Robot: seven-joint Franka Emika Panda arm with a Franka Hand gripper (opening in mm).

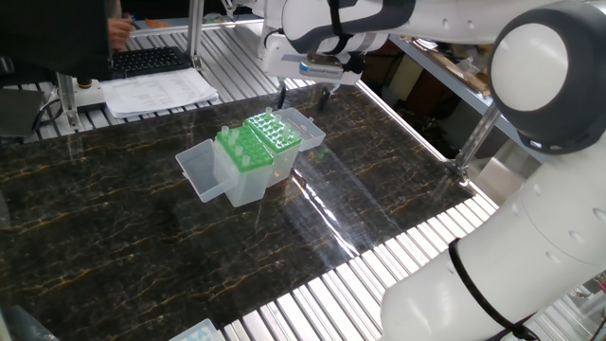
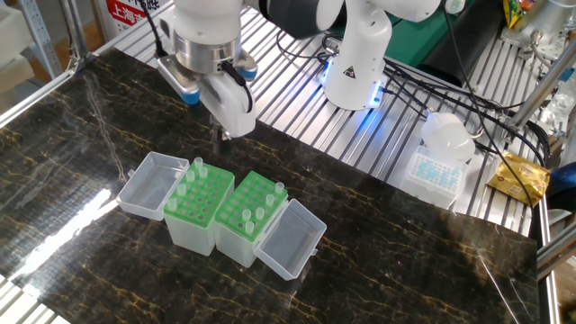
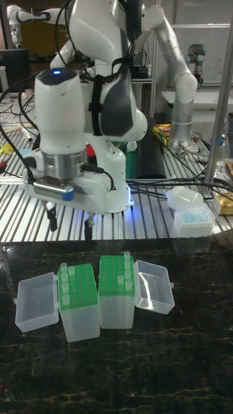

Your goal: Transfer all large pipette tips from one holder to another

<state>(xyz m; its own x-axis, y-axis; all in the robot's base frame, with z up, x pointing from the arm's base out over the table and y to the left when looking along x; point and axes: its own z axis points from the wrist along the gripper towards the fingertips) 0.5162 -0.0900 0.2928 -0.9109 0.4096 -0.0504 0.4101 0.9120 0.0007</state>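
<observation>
- The large pipette tips stand upright in two green-topped clear tip boxes that sit side by side, touching, on the dark marbled table; only their pale collars and short upper parts show, the tapered ends being hidden under the green plates.
- An exact count of the tips cannot be made out; in the tall fixed view a column of them lines one edge of the left-hand box.
- The left-hand tip box holds tips along its outer edges, the other holes looking empty.
- The right-hand tip box holds a row along its outer edge, one standing at its far corner, plus one beside the row.
- Each box has its clear hinged lid hanging open from the top rim at its outer side; the lids hold nothing.
- The gripper hangs above the table behind the boxes, apart from them, its two dark fingers spread with nothing between them.
- In one fixed view the gripper is small and partly masked by the white wrist.
- Beyond the table, on the metal slats, a further clear tip box with blue contents is too small to read.
</observation>
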